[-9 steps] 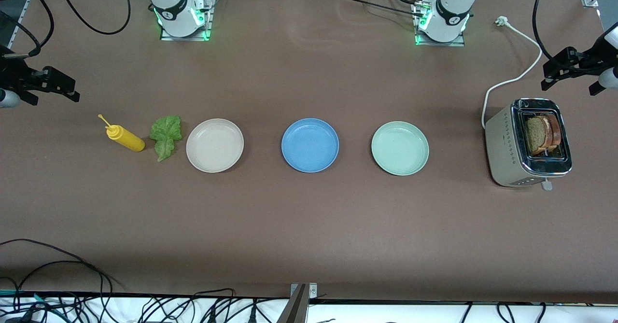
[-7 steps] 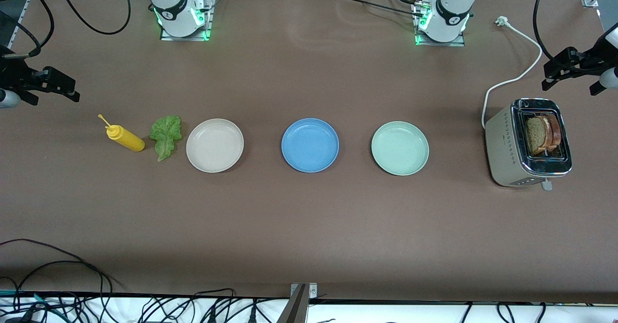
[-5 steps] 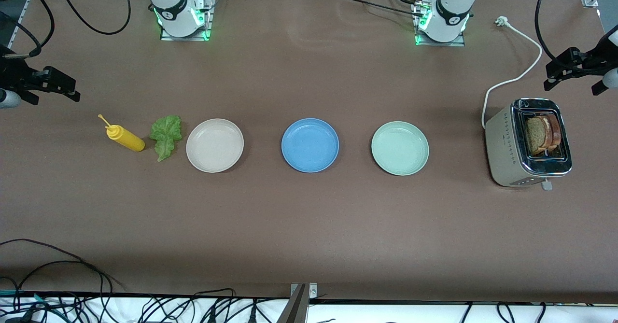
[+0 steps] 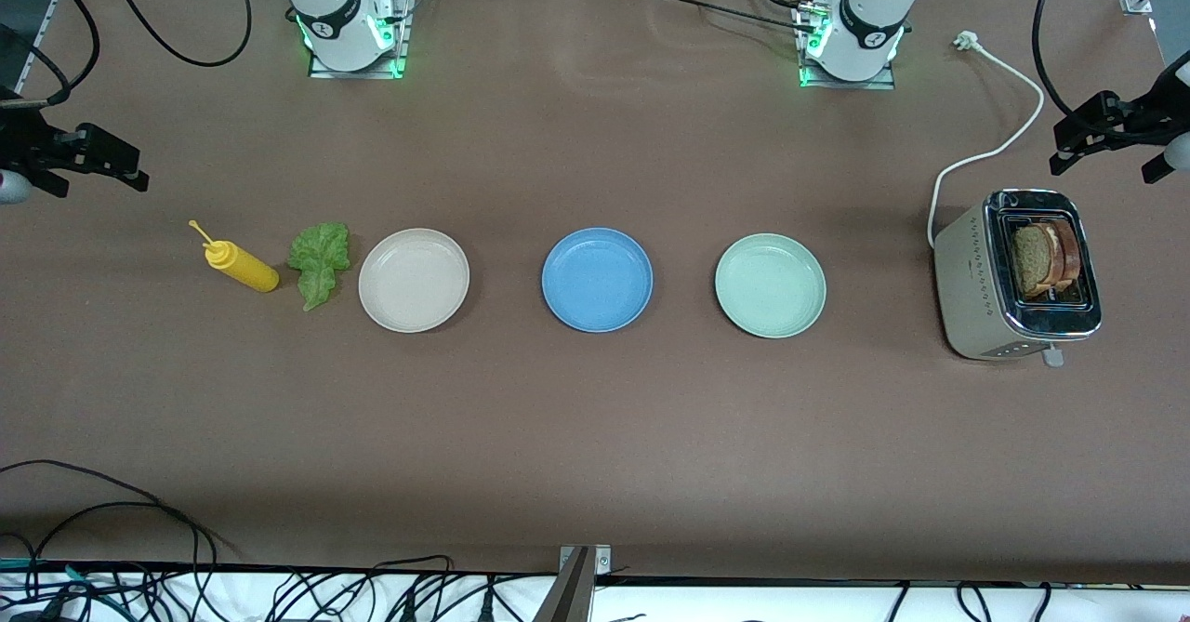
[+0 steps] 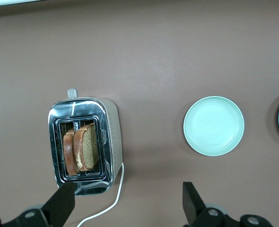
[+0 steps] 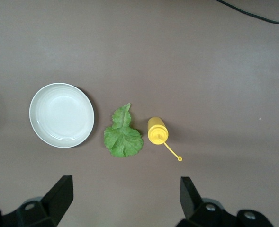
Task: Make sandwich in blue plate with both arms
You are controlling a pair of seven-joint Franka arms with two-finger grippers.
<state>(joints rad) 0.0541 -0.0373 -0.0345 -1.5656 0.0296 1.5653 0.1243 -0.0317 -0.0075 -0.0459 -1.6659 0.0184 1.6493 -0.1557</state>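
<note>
Three plates lie in a row across the middle of the brown table point(image 4: 595, 436): a beige plate point(image 4: 414, 280) toward the right arm's end, the blue plate point(image 4: 597, 279) at the centre and bare, a mint plate point(image 4: 770, 285) toward the left arm's end. A lettuce leaf point(image 4: 319, 260) lies just beside the beige plate, a yellow squeeze bottle point(image 4: 241, 266) on its side next to the leaf. Two bread slices point(image 4: 1045, 258) stand upright in the toaster point(image 4: 1013, 278), its white cord point(image 4: 987, 152) trailing toward the bases. The left gripper point(image 5: 130, 201) hangs above the table near the toaster, fingers spread and holding nothing. The right gripper point(image 6: 125, 196) hangs over the table near the leaf and bottle, likewise spread and unloaded. Nothing lies between the plates.
</note>
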